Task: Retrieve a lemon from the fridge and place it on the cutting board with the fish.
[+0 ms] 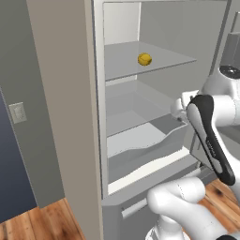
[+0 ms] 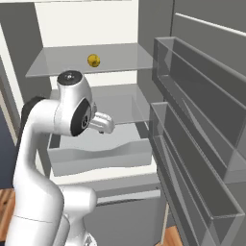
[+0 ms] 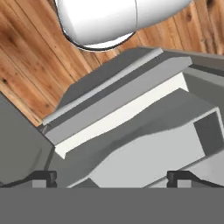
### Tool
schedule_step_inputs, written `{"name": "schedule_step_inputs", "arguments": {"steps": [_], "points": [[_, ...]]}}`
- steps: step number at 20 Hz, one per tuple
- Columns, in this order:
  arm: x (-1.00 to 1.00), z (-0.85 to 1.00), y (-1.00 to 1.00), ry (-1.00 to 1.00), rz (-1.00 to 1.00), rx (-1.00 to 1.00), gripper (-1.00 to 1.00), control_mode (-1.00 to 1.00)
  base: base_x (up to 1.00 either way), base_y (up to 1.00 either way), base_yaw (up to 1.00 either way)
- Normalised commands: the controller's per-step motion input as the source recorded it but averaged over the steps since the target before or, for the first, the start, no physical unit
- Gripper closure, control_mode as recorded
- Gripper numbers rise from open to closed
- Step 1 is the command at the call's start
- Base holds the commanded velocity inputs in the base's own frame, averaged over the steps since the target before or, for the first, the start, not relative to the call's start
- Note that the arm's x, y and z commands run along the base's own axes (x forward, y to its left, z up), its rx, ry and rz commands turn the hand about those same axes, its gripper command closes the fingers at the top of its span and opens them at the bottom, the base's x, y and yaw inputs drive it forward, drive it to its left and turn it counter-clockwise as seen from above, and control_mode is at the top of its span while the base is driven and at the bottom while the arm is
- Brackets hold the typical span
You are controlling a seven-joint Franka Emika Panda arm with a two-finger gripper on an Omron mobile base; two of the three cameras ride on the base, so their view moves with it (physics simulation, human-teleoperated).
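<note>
The fridge point(image 1: 99, 140) stands open in front of me. The lemon point(image 1: 144, 59) is a small yellow fruit lying alone on the upper grey shelf point(image 1: 122, 63); the right base view shows the lemon point(image 2: 94, 60) there too. My arm is folded in front of the fridge, well below that shelf. My gripper point(image 3: 113, 178) is open, with its two dark fingertips point(image 3: 44, 177) far apart and nothing between them. It points down at the open lower bin point(image 3: 148, 153). The cutting board and the fish are out of view.
The open fridge door with its stacked grey bins point(image 2: 192, 144) stands close on my right. A crisper bin point(image 1: 145, 145) sits inside the fridge below a middle shelf point(image 2: 120, 108). Wooden floor point(image 3: 26, 65) lies below. A wall switch point(image 1: 18, 112) is at left.
</note>
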Motion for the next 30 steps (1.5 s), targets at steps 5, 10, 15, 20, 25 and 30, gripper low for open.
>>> {"name": "schedule_step_inputs", "arguments": {"steps": [5,10,15,20,25,30], "points": [[0.00,0.75,0.08,-0.40,0.03,-0.21,-1.00,-1.00,0.00,0.00,0.00],[-0.04,0.85,0.06,-0.39,0.07,-0.02,-1.00,-1.00,0.00,0.00,0.00],[-0.15,0.51,0.18,-0.30,0.16,-0.03,-1.00,-1.00,0.00,0.00,0.00],[0.00,0.60,0.53,-0.13,0.04,-0.25,-1.00,-1.00,0.00,0.00,0.00],[0.00,0.63,0.09,0.00,0.00,-0.12,-1.00,-1.00,0.00,0.00,0.00],[0.00,0.01,0.00,-0.04,0.00,0.10,-1.00,-1.00,0.00,0.00,0.00]]}}
